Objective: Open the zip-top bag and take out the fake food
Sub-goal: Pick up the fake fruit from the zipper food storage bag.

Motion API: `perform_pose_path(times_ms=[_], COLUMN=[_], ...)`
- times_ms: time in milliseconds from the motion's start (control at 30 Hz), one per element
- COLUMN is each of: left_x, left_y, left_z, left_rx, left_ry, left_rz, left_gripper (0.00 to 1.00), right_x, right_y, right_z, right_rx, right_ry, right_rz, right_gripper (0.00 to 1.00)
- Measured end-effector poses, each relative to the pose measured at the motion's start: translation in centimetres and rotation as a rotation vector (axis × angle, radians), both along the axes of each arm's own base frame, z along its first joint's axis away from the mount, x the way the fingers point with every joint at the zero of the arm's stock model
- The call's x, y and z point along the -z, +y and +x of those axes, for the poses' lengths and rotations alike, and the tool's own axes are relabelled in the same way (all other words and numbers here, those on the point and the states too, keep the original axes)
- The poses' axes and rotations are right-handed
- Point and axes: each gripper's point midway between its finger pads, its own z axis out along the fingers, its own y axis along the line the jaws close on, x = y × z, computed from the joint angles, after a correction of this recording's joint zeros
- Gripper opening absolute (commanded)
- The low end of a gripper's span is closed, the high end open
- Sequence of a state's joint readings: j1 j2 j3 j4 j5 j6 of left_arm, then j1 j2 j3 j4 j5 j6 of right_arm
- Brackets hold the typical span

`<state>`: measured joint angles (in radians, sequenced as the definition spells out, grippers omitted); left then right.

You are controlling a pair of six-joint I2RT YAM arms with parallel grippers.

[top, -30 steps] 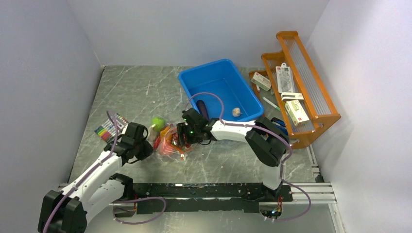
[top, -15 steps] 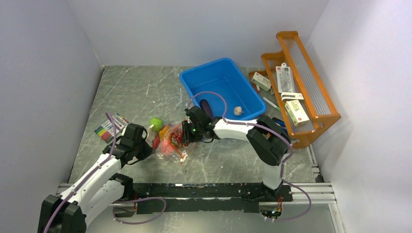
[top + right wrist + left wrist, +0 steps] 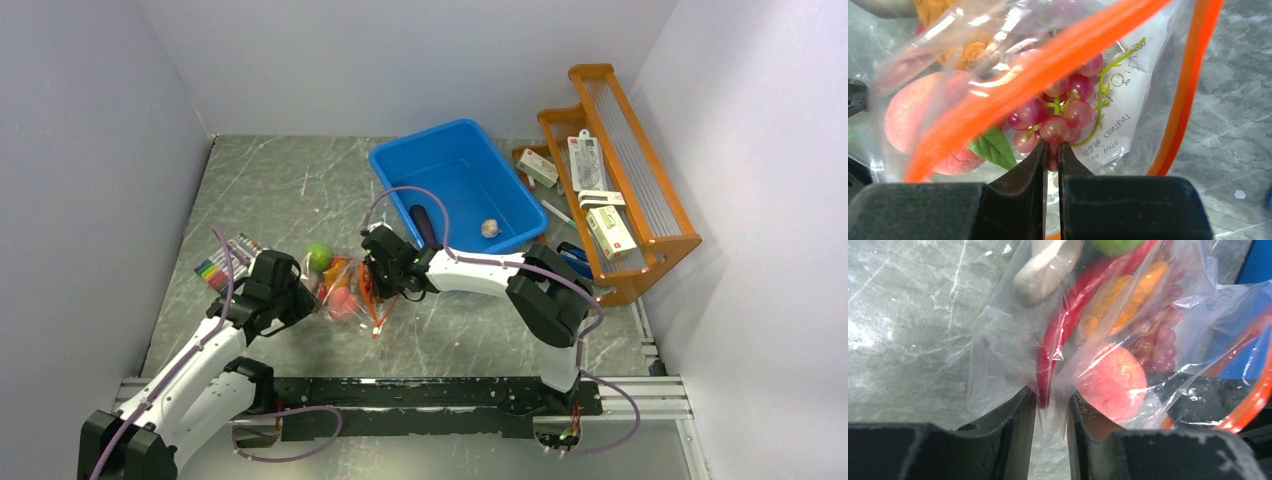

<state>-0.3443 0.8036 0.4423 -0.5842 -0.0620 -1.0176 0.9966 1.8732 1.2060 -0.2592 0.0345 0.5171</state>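
Bag [image 3: 998, 350], one, lay on the table [image 3: 280, 180] between both arms, its zip mouth parted toward the right. Left gripper [image 3: 1050, 405], one, had its jaws narrowed onto a fold of film at the bag's closed end. Right gripper [image 3: 1050, 150], one, had its jaws almost together inside the mouth, apparently nipping the lowest of the grapes [image 3: 1058, 115]. Handling note: the bunch was best drawn out slowly through the mouth while the left pinch anchored the bag. Contents: grapes, one bunch; peach [image 3: 1113, 382], one; orange piece [image 3: 1128, 295], one; red chili pepper, one; green round fruit, one; white item, one. Blue bin [image 3: 420, 137], one, held one eggplant [image 3: 421, 222] and one bulb [image 3: 488, 228].
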Motion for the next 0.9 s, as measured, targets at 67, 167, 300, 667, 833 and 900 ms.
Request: perform_pose_path(times_ms=[67, 167, 300, 667, 833, 900], left_x=[-0.3, -0.8, -1.7, -1.3, -0.3, 0.0], left_y=[-0.1, 0.0, 0.1, 2.4, 2.9, 3.1], left_z=[0.0, -0.1, -0.6, -3.3, -4.1, -4.3], left_rx=[0.002, 0.0, -0.039, -0.322, -0.382, -0.408], left_ry=[-0.002, 0.0, 0.006, 0.084, 0.12, 0.125], left_rz=[-0.003, -0.005, -0.031, -0.076, -0.078, -0.081], left_gripper=[0.66, 0.77, 0.83, 0.81, 0.81, 0.82], right_x=[0.0, 0.1, 0.1, 0.1, 0.1, 0.1], right_y=[0.0, 0.1, 0.2, -0.2, -0.1, 0.0], right_z=[-0.1, -0.3, -0.3, -0.2, -0.4, -0.4], right_rx=[-0.007, -0.011, -0.003, 0.01, 0.006, 0.004], right_ry=[0.004, 0.016, 0.019, 0.014, 0.023, 0.026], right_rz=[0.003, 0.013, 0.02, 0.007, 0.013, 0.014], right_gripper=[0.0, 0.0, 0.0, 0.0, 0.0, 0.0])
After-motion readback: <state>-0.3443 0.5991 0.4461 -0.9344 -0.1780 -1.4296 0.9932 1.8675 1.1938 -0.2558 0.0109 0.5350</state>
